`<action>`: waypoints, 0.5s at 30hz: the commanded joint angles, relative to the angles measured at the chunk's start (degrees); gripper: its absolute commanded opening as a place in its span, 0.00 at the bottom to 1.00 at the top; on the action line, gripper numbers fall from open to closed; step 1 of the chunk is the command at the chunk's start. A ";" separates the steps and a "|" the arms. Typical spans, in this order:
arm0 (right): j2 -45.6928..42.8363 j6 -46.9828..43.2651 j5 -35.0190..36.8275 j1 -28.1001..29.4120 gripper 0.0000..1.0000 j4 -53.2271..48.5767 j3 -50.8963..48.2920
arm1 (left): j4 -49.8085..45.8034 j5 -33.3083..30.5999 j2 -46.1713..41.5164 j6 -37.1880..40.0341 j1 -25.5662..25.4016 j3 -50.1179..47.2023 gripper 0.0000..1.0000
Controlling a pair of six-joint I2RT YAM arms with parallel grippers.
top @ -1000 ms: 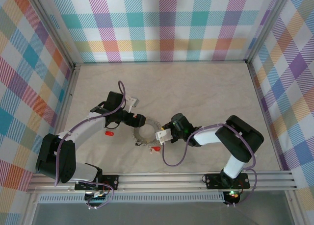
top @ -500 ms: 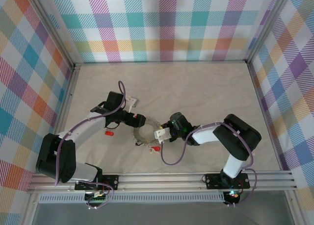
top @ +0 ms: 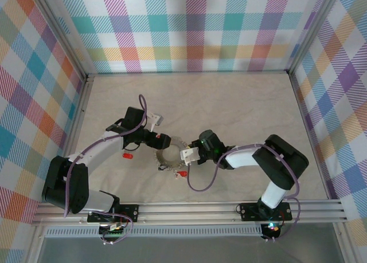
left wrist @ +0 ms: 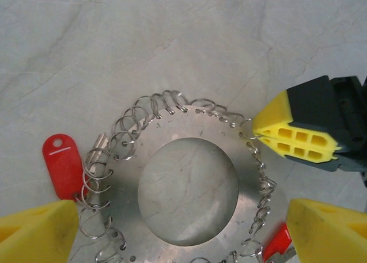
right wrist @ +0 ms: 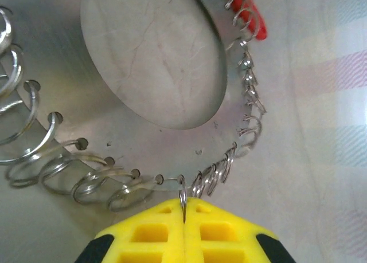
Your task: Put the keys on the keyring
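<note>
Pinching a small wire loop [right wrist: 183, 195] on the keyring [top: 170, 154] at mid-bench, the right claw [right wrist: 183, 214] is clamped together. The left claw [left wrist: 183, 231] straddles it, fingers apart. One of the keys [top: 127, 157] lies loose to the left, so threading seems unfinished.

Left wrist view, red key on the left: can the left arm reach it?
Probably yes: the key lies exposed by the ring, beside the open left end effector; the right end effector is across the ring.
</note>
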 commanded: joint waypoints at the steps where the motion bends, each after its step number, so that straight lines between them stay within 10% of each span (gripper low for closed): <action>1: -6.23 7.00 -4.97 -1.47 0.00 -4.23 0.65 | 2.65 4.23 -2.73 2.39 0.46 -1.11 0.93; 9: -16.78 13.85 -12.21 -3.96 0.00 -7.64 -0.91 | 13.67 11.80 -11.26 6.13 -0.31 -5.57 0.87; 15: -24.89 19.68 -20.82 -6.30 0.00 -12.45 -0.99 | 13.13 19.68 -13.42 13.84 -1.67 -5.20 0.59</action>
